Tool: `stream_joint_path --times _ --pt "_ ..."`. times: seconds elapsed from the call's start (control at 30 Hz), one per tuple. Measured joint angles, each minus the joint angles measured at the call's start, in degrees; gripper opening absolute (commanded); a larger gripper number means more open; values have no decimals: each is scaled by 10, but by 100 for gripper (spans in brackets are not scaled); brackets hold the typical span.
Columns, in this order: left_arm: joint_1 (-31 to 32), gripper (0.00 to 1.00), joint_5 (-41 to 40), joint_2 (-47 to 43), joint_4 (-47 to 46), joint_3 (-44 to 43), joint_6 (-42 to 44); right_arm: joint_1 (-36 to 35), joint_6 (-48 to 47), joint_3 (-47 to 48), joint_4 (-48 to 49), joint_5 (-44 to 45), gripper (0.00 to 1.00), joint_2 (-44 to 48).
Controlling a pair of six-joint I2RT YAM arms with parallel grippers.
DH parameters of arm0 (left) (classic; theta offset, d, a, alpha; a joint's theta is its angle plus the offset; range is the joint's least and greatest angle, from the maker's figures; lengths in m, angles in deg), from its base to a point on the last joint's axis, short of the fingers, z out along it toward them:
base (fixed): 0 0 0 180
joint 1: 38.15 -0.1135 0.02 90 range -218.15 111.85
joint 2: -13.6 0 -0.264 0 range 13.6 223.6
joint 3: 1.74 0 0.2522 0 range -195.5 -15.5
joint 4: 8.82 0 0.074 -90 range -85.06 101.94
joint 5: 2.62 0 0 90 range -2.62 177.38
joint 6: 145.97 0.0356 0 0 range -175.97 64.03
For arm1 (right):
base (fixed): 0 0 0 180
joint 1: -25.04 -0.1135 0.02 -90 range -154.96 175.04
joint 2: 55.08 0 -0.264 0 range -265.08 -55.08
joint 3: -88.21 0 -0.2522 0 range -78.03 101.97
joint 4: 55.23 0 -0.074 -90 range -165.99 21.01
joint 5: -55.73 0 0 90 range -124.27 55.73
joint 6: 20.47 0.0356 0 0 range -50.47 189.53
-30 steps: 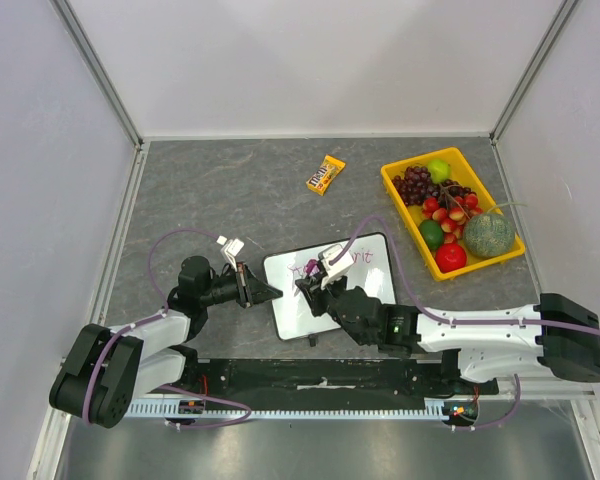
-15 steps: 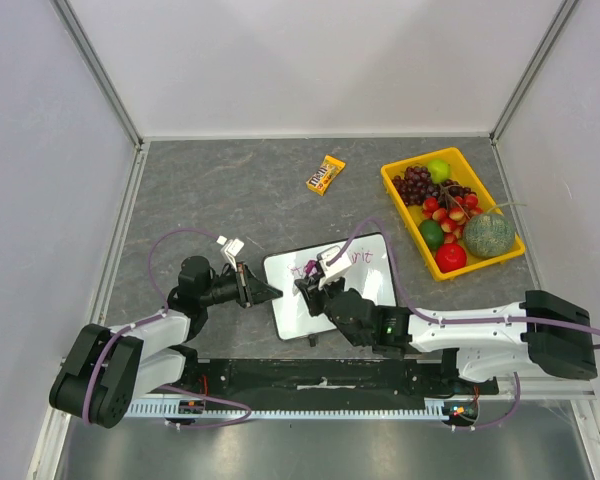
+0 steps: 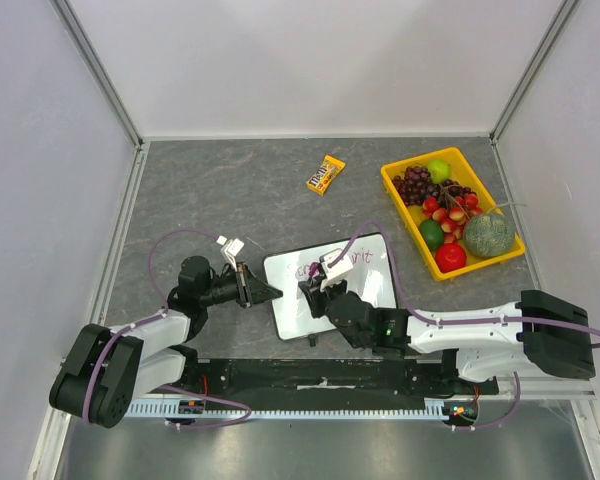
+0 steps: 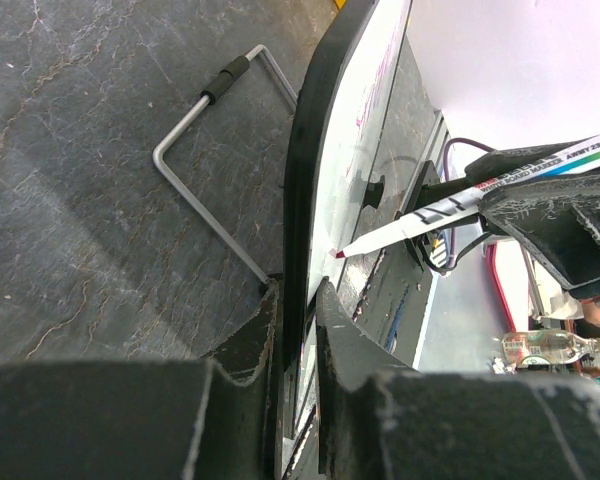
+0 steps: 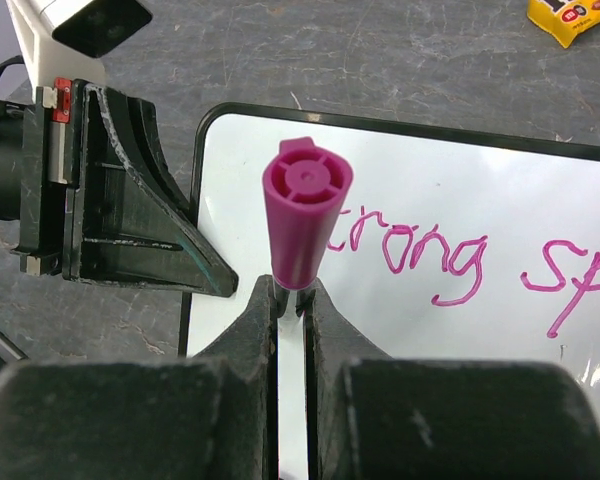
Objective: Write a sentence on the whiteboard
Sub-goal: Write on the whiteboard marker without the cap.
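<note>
The whiteboard [image 3: 288,312] lies in front of the arms, with its black rim [image 4: 315,150] seen edge-on in the left wrist view. My left gripper [image 3: 268,292] is shut on the board's left edge [image 4: 298,300]. My right gripper [image 3: 312,290] hovers over the board's left half, shut on a pink marker [image 5: 304,222] that stands capped end up between the fingers [image 5: 292,296]. The marker's tip [image 4: 338,255] is at the board's face. The sentence [image 5: 425,252] shows pink letters "trong sp"; the marker hides its start. Part of the sentence [image 3: 361,256] shows past the right arm.
A yellow tray [image 3: 391,188] of fruit stands at the right back. A candy packet [image 3: 326,174] lies behind the board. A bent wire stand [image 4: 202,152] rests on the grey tabletop beside the board's rim. White walls close in three sides.
My right arm has drawn slightly left and nearer, carrying the marker a little down the board. The left gripper and the board have stayed put.
</note>
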Motion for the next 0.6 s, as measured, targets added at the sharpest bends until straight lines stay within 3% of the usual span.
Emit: stream_joint_path --times 0.6 --pt "0 2 0 0 1 0 0 -3 19 -15 -1 -10 0 5"
